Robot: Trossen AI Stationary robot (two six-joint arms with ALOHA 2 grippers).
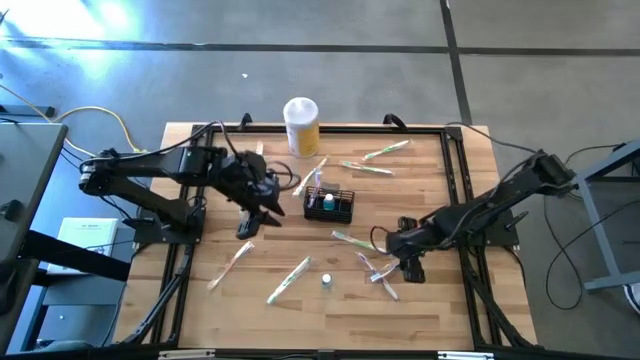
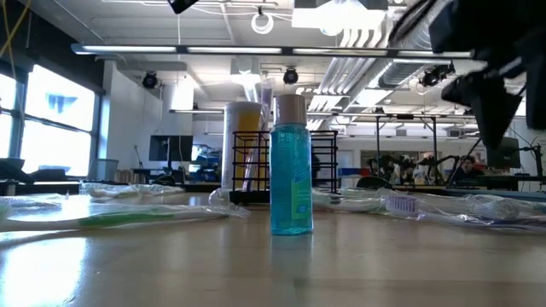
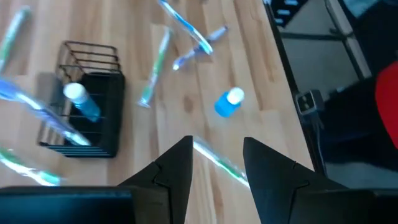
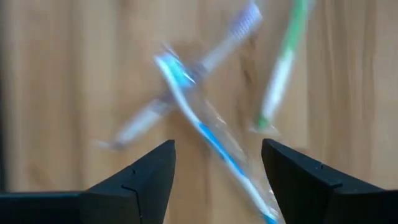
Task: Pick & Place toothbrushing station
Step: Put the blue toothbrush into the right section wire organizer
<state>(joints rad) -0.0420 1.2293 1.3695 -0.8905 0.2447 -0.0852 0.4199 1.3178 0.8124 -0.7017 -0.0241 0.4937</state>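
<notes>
Crowded middle, open near-left corner

Wrapped toothbrushes [image 1: 290, 279] lie scattered around the black mesh basket [image 1: 329, 205] and the small blue bottle [image 1: 326, 282]; the yellow-and-white canister [image 1: 301, 126] blocks the far edge, while the wooden surface [image 1: 200, 310] lies bare near the left corner.

Table [image 1: 200, 310] was light wood planks with a black frame. Caddy [image 1: 330, 206] was black wire mesh, canister [image 1: 301, 126] upper middle was yellow with a white lid. Little bottle [image 2: 291, 166] was see-through teal with a silvery cap. Toothbrushes [image 4: 205, 134] were blue, green and white. Both arms dark.
</notes>
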